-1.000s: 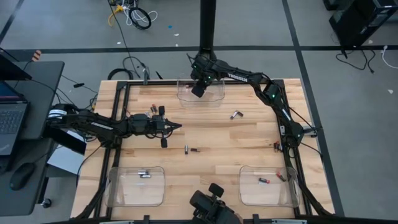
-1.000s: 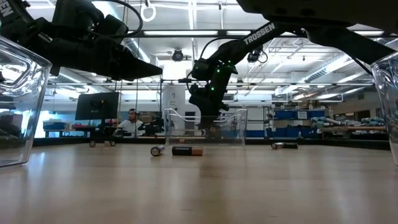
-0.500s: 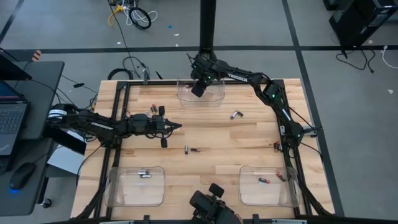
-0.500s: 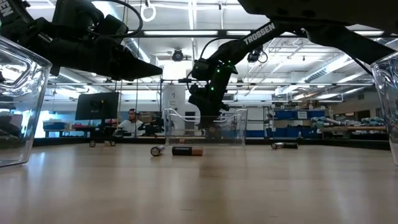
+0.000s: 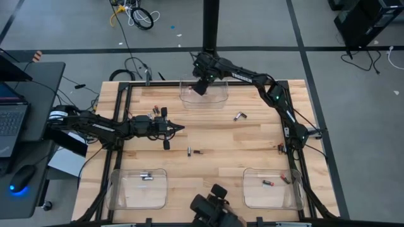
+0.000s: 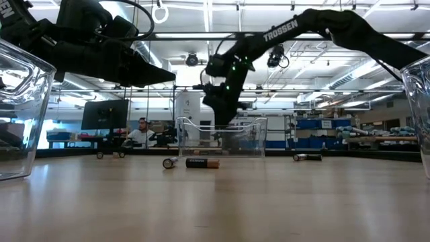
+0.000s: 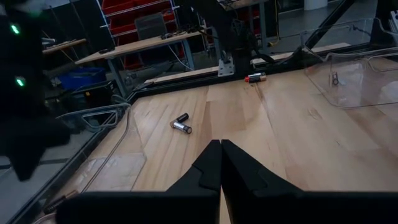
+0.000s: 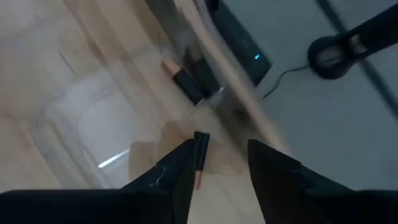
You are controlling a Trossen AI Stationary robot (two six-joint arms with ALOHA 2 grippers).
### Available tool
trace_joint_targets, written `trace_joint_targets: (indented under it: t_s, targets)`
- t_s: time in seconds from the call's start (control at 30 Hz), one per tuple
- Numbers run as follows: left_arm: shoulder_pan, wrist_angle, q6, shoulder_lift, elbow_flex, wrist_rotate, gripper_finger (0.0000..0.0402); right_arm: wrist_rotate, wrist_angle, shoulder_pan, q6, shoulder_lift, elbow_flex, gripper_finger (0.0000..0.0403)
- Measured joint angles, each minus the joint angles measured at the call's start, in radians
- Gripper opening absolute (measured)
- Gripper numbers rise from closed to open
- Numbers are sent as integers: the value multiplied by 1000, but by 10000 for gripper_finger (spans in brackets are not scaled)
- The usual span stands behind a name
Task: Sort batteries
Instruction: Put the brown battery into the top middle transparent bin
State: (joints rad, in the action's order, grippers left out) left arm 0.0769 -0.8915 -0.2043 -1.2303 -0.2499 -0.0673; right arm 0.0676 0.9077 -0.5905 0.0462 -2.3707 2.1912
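My right gripper [image 5: 199,86] [image 8: 221,149] hangs open above the clear far bin [image 5: 204,94] [image 6: 222,138]. In the right wrist view, a small black battery with a copper end [image 8: 199,160] shows close beside one finger [image 8: 180,171]. Another battery [image 8: 182,78] lies beyond it. My left gripper [image 5: 180,128] [image 7: 219,146] is shut and hovers over the table's left middle. Loose batteries lie on the wood [image 5: 238,116] [image 5: 194,151] [image 5: 281,148] [image 6: 202,162]. More lie by the left arm [image 5: 156,110]. My right gripper is open. I cannot tell whether the small black battery [image 8: 199,160] touches the inner side of the finger beside it or lies below in the bin.
The near left bin [image 5: 120,189] holds batteries [image 5: 146,176]. The near right bin [image 5: 297,192] holds two [image 5: 267,183] [image 5: 284,179]. A black frame [image 5: 120,94] edges the table. Bare wood lies between the bins. A person sits far off in the room [image 6: 142,131].
My right gripper has risen out of the far bin and shifted slightly toward the table's far left. The left arm and the loose batteries have kept still.
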Motion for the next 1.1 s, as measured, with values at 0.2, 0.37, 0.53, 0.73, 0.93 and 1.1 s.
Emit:
trace_joint_targets:
  t_s: [0.2,0.37,0.53,0.73,0.93,1.1]
  targets:
    - [0,0,0,0,0,0,13,70,122,62,93,8,167,101]
    - [0,1,0,0,0,0,13,67,155,133,153,91,114,14]
    - [0,1,0,0,0,0,13,65,185,198,175,122,96,16]
    - [0,1,0,0,0,0,13,61,166,237,175,136,37,8]
    - [0,4,0,0,0,0,13,61,126,256,169,151,-61,5]
    - [0,8,0,0,0,0,13,59,10,268,147,246,-224,4]
